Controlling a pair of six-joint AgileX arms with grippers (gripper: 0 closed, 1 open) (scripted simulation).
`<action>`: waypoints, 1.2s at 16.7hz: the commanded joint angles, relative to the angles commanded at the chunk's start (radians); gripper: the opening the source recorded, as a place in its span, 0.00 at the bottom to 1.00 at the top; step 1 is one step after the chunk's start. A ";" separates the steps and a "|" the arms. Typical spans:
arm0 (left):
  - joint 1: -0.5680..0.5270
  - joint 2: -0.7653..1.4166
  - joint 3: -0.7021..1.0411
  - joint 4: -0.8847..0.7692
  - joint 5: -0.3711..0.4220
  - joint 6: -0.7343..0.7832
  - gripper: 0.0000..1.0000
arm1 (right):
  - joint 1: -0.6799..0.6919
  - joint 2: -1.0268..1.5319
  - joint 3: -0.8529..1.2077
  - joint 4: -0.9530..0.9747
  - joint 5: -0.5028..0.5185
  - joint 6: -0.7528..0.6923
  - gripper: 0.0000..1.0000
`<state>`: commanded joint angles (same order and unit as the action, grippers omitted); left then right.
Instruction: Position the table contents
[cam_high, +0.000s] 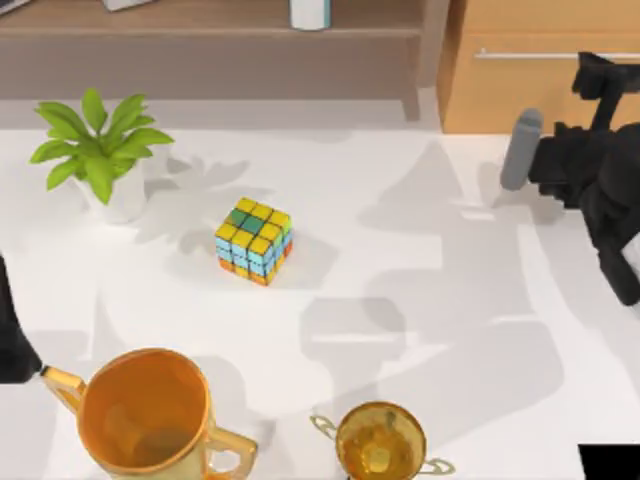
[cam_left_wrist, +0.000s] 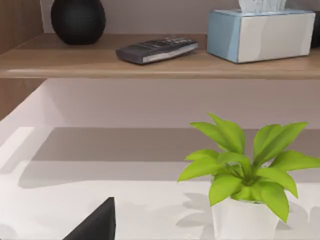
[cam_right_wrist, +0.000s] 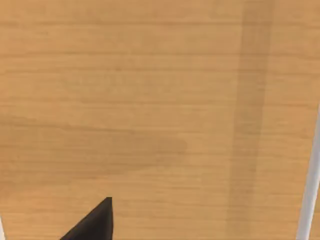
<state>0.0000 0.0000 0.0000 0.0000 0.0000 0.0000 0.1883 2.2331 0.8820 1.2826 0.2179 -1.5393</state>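
A Rubik's cube (cam_high: 254, 241) sits near the middle of the white table (cam_high: 420, 280), well apart from a potted plant (cam_high: 100, 150) at far left. Two gold trophy cups, a large one (cam_high: 148, 412) and a smaller one (cam_high: 380, 442), are cut off by the near edge. Beyond stand a wooden shelf (cam_left_wrist: 150, 62) holding a remote (cam_left_wrist: 156, 49) and tissue box (cam_left_wrist: 260, 34), and a drawer cabinet (cam_high: 540, 65). The right arm (cam_high: 600, 180) hangs at far right, the left arm (cam_high: 12, 335) at the left edge; I cannot tell how either's fingers stand.

Bright even light; soft overlapping shadows on table (cam_high: 400, 300); source perhaps overhead; slight blur.
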 joint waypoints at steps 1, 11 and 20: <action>0.000 0.000 0.000 0.000 0.000 0.000 1.00 | 0.010 -0.004 0.002 -0.003 0.004 0.010 1.00; 0.000 0.000 0.000 0.000 0.000 0.000 1.00 | 0.374 -0.033 0.156 -0.234 0.207 0.532 1.00; 0.000 0.000 0.000 0.000 0.000 0.000 1.00 | 0.528 0.055 0.642 -0.568 0.447 1.247 1.00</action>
<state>0.0000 0.0000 0.0000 0.0000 0.0000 0.0000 0.7162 2.2886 1.5244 0.7149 0.6645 -0.2919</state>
